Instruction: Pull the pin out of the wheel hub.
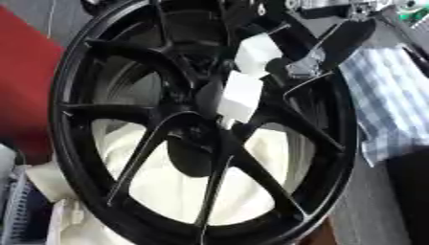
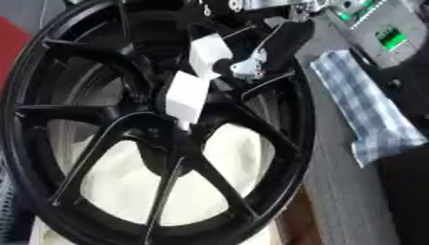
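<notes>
A large black wheel (image 1: 126, 52) with several spokes fills both views, lying tilted on white padding (image 1: 176, 191). Its hub (image 2: 180, 131) sits where the spokes meet. My right hand (image 2: 243, 67) comes in from the upper right, a black link with a silver joint, and lies over the wheel. Two white cubes sit by the hub's centre, the upper one at the hand's tip. I cannot make out the pin. My left hand shows in neither view.
A blue-and-white checked cloth (image 2: 368, 115) lies on the grey table to the wheel's right. A device with green parts (image 2: 389, 38) stands at the upper right. A red surface (image 1: 25, 81) borders the wheel's left side.
</notes>
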Motion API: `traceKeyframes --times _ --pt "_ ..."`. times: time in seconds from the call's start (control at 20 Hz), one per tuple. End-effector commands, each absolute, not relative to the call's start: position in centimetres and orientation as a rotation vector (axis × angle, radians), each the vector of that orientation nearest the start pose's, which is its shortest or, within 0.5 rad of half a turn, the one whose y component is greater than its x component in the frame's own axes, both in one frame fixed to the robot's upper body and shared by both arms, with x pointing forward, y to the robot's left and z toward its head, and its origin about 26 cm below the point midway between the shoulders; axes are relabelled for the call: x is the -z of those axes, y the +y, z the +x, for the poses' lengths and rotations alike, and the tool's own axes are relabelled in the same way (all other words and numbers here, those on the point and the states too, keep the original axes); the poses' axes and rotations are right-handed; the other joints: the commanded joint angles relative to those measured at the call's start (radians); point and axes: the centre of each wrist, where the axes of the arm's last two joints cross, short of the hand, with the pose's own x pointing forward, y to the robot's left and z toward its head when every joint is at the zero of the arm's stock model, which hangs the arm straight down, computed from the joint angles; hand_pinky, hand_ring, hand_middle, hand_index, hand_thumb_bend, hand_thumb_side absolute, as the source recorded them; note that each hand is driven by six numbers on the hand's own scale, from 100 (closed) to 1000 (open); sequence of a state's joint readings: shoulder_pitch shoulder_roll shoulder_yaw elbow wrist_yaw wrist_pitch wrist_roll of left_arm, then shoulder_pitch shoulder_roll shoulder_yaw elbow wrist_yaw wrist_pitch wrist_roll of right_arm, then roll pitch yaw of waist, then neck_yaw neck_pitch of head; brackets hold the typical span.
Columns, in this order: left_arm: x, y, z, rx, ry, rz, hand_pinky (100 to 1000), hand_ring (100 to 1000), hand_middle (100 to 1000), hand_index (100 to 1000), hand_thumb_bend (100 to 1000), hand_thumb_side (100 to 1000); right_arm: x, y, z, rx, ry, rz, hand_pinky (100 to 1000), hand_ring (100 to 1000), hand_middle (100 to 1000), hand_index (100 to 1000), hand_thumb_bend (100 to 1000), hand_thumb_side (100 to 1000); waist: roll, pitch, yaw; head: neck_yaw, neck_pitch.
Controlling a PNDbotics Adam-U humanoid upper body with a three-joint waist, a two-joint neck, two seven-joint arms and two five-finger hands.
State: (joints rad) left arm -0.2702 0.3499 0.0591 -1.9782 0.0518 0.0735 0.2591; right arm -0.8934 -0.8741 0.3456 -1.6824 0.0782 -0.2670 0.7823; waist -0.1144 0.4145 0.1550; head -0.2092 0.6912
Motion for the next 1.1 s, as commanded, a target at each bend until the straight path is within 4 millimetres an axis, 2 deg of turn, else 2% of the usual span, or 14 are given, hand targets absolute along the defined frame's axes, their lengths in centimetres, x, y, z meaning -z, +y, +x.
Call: traceKeyframes --times 0.05,0.1,0.15,0.6,0.8,0.85,0.95,1.1 --pt "-20.37 28.19 29.67 0.026 -2.228 0.349 706 591 494 683 100 662 -34.67 -26.49 35.81 2.683 2.28 0.539 974 1000 1000 963 198 483 0.003 -0.014 0.001 0.002 -0.014" --pt "-20.37 28.19 29.67 0.027 -2.228 0.349 706 591 494 683 100 662 -34.57 -26.57 35.86 2.688 2.276 0.546 974 1000 998 959 232 411 0.003 -0.013 0.002 0.001 -0.015" --pt "-20.37 28.19 29.67 0.026 -2.227 0.351 706 591 494 683 100 663 -34.44 -26.66 35.91 2.694 2.272 0.552 973 1000 994 956 201 479 0.003 -0.011 0.003 0.001 -0.016" --pt "-20.33 28.18 29.67 0.022 -2.224 0.347 707 591 495 683 100 665 -34.22 -26.96 36.04 2.705 2.269 0.575 953 1000 835 836 195 440 0.004 -0.009 0.001 0.0 -0.014" --pt "-20.31 28.18 29.67 0.02 -2.222 0.346 708 592 495 683 100 665 -34.1 -26.87 36.13 2.683 2.324 0.55 929 997 706 695 120 379 0.004 -0.009 0.003 -0.003 -0.015" --pt "-20.3 28.17 29.67 0.02 -2.222 0.345 708 592 496 684 100 666 -34.12 -26.83 36.14 2.672 2.346 0.541 914 965 661 649 111 329 0.004 -0.009 0.003 -0.004 -0.015" --pt "-20.28 28.16 29.67 0.018 -2.221 0.343 708 592 496 684 100 667 -34.19 -26.71 36.09 2.644 2.392 0.525 901 937 629 607 100 299 0.003 -0.009 0.005 -0.006 -0.015" --pt "-20.26 28.2 29.65 0.019 -2.217 0.344 708 592 496 684 100 667 -34.16 -26.61 36.1 2.598 2.488 0.471 887 900 600 564 100 327 0.002 -0.009 0.006 -0.011 -0.013"
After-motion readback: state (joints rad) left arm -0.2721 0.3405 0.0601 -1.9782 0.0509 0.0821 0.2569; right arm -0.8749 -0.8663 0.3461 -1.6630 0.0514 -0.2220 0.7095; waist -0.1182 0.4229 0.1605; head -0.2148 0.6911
